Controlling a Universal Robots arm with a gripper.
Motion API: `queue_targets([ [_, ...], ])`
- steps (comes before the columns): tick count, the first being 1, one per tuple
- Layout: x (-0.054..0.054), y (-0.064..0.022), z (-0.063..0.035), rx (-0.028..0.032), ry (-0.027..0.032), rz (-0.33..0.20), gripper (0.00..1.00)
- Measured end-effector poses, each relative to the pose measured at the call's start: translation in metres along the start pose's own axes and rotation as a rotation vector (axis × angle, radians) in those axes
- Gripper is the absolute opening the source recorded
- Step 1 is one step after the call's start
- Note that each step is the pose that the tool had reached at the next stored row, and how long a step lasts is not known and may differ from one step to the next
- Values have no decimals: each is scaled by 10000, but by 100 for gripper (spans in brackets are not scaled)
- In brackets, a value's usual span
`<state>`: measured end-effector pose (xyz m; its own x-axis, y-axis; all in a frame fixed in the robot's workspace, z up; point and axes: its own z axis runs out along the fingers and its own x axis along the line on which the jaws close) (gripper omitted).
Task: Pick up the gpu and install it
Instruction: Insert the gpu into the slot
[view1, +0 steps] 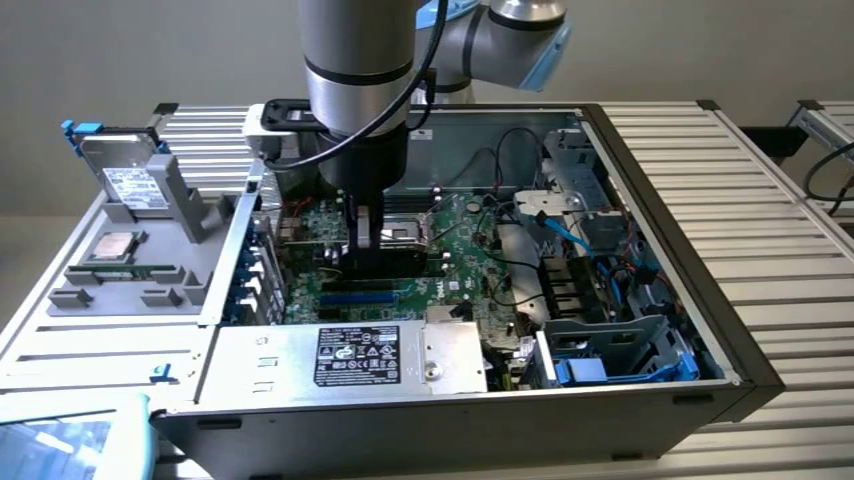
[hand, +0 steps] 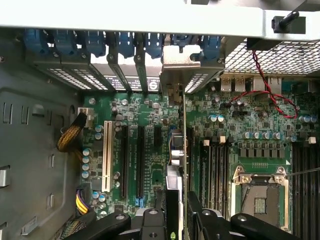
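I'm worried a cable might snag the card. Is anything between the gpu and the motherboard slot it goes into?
Nothing visible does. The gripper holds the gpu edge-on over the motherboard, its silver bracket at the rear slot openings. The red-black wire and yellow cables lie off to the sides. The slot under it is hidden.
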<state>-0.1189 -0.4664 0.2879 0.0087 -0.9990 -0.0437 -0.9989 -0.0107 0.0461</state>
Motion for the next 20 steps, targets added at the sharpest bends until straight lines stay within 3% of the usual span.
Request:
queue_targets([
  [8,1,-2,11,-32,60,2,28],
  [20,8,-2,52,-33,127,6,28],
])
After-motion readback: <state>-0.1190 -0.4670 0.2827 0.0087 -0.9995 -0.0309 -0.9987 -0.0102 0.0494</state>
